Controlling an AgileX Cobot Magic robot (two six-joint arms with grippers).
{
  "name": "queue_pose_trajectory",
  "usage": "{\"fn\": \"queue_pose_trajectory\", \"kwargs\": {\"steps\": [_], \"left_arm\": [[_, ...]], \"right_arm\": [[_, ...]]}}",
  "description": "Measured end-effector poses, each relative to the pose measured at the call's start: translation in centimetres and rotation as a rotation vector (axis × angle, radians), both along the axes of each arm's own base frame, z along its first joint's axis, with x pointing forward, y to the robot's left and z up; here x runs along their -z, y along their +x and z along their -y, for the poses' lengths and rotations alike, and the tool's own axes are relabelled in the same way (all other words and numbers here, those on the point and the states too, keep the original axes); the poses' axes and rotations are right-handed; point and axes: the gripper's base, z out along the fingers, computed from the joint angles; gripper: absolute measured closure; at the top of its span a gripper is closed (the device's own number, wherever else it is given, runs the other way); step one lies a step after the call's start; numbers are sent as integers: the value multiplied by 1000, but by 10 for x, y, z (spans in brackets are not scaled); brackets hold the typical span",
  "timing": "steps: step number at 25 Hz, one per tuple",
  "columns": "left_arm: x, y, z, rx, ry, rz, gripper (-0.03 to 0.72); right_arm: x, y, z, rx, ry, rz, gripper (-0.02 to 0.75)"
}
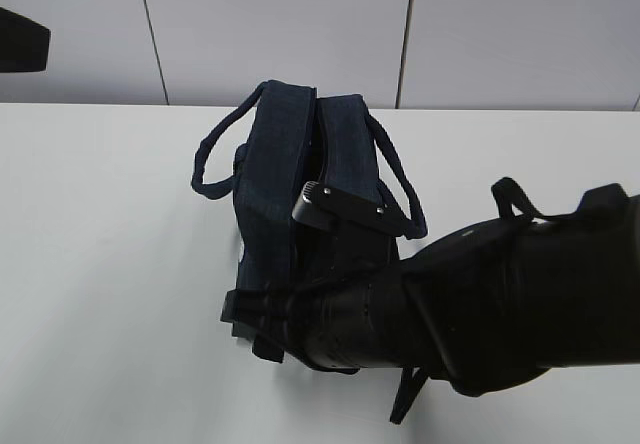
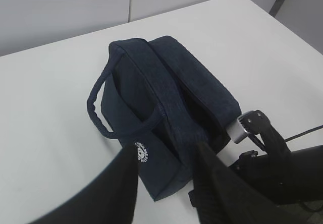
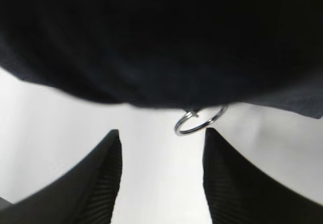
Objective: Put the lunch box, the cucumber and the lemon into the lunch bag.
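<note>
On white table (image 1: 100,264), navy lunch bag (image 1: 275,184); pale wall panels (image 1: 280,24)

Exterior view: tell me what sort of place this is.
Probably a lab or test bench, not a kitchen. A plain white table stands against bare pale wall panels, and it carries only a navy lunch bag, with a black robot arm reaching in at the bag's near end.
</note>
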Motion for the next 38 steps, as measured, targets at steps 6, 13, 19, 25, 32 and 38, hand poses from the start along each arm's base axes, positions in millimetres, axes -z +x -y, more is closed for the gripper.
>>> {"fn": "queue_pose_trajectory", "kwargs": {"steps": [6, 13, 19, 25, 32, 38], "left_arm": [[0, 0, 0, 1, 1, -2, 440], [1, -1, 0, 4, 3, -7, 440], [1, -1, 0, 8, 6, -13, 440], [2, -1, 0, 11, 7, -19, 441], [2, -2, 1, 14, 7, -26, 447], [3, -3, 1, 19, 11, -33, 449]], "right_arm": [[0, 4, 5, 52, -37, 19, 350], [1, 6, 7, 80, -59, 30, 350], [1, 8, 5, 89, -62, 33, 350], [-1, 15, -5, 80, -36, 38, 351], [0, 15, -5, 80, -36, 38, 475], [0, 15, -5, 80, -36, 38, 594]]}}
